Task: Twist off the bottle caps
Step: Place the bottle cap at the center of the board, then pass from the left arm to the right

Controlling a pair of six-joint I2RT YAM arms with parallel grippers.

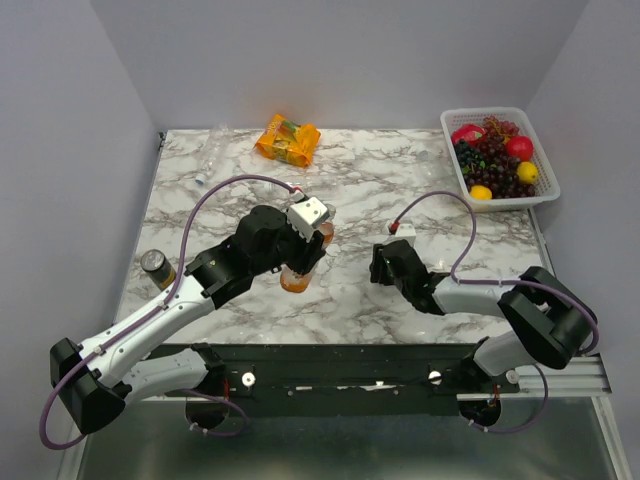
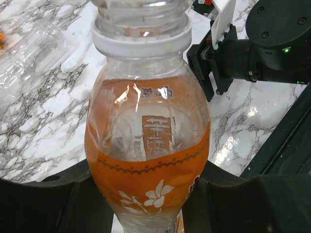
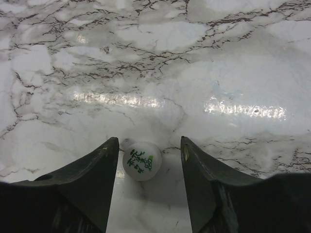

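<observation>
My left gripper (image 1: pixel 305 250) is shut on the bottle with orange liquid and an orange label (image 2: pixel 148 160), held tilted well above the table; its fingers (image 2: pixel 48 199) press both sides of the lower body. The white neck ring and bare threads (image 2: pixel 141 19) show, with no cap over them. My right gripper (image 3: pixel 149 141) stands open low over the marble. A white bottle cap with green print (image 3: pixel 142 160) lies flat on the table between its fingers, close to the left one and not gripped. From above, the right gripper (image 1: pixel 383 265) sits a little right of the bottle (image 1: pixel 298 278).
A clear bottle (image 1: pixel 212 155) lies at the back left of the table. An orange snack packet (image 1: pixel 288 139) lies at the back centre. A white basket (image 1: pixel 548 196) of fruit fills the back right corner. A dark can (image 1: pixel 157 268) stands near the left edge.
</observation>
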